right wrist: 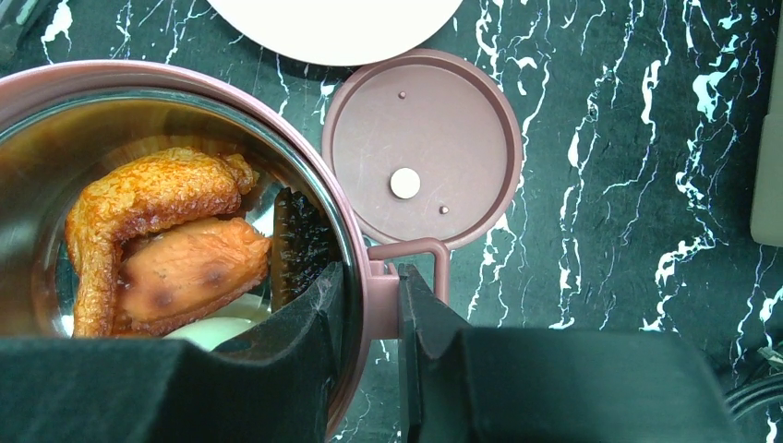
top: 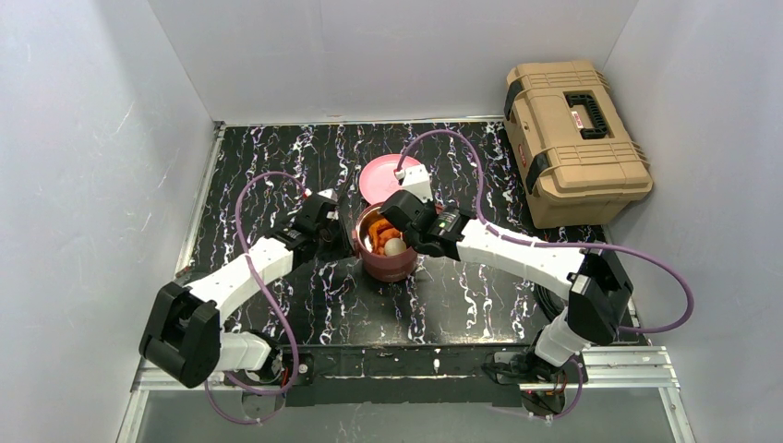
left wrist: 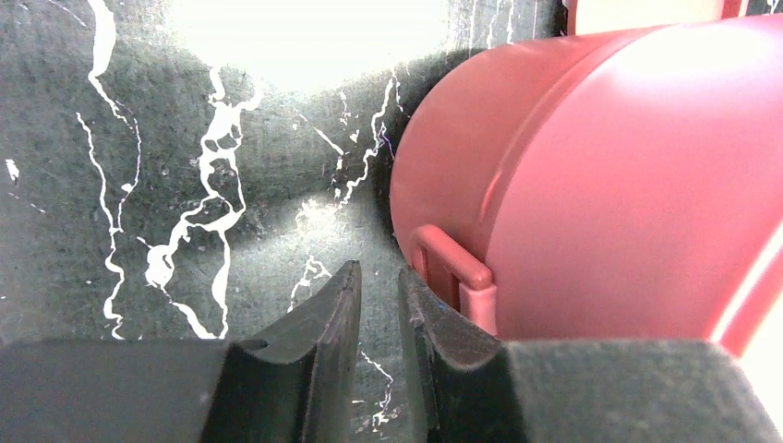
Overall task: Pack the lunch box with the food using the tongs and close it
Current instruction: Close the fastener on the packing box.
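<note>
The maroon lunch box stands open mid-table, with food inside: orange-brown pieces, a dark bit and a white piece. My right gripper is shut on its rim, one finger inside the bowl and the other against the outer side clip. My left gripper hovers low over the mat beside the lunch box wall. Its jaws stand a narrow gap apart with nothing between them, just left of a side clip. A flat maroon lid lies on the mat beside the box. The tongs are partly in view, behind and left of the box.
A pink plate lies just behind the lunch box. A large tan toolbox sits at the back right. White walls close in the dark marbled mat on three sides. Purple cables loop above both arms.
</note>
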Controlling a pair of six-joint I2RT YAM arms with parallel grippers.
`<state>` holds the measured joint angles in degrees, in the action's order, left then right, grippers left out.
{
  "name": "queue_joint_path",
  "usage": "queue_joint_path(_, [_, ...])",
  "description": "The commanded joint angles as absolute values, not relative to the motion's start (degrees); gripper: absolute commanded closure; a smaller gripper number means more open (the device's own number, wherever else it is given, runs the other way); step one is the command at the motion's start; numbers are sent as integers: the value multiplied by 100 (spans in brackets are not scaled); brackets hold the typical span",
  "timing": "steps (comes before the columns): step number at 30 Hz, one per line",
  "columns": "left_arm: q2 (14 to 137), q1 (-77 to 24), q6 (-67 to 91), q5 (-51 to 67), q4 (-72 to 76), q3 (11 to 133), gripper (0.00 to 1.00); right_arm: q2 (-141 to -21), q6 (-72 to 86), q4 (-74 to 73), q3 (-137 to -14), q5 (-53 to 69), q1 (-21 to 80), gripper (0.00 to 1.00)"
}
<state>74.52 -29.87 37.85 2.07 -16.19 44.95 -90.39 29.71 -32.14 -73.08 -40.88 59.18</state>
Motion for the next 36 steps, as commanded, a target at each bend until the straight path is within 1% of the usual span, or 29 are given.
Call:
queue_joint_path(1, [7195, -3040, 3727, 120, -1812, 4739, 79, -9299, 2768, -3766, -7441, -3718, 6161, 99])
queue_joint_path(9, [7519, -3032, 3798, 342, -1543, 4768, 80, -9290, 2821, -3799, -7488, -3735, 6161, 99])
queue_joint_path(15, [7787, -3035, 3980, 707, -901, 4815, 82, -9358, 2827, -3768, -7490, -3654, 6186, 99])
queue_joint_path(27, [8179, -3041, 3800, 1108, -343, 5001, 86, -9348, 2728, -3570, -7409, -3458, 6218, 99])
queue_joint_path(33, [8187, -3038, 3765, 1112, -446, 5027, 87, -9372, 2730, -3588, -7417, -3476, 6223, 99])
queue_joint_path(35, [8031, -3033, 3650, 829, -794, 5072, 85, -9353, 2756, -3646, -7426, -3582, 6223, 99])
queue_joint_path(36, [7943, -3033, 3580, 672, -965, 5079, 82, -9334, 2767, -3674, -7427, -3637, 6223, 99])
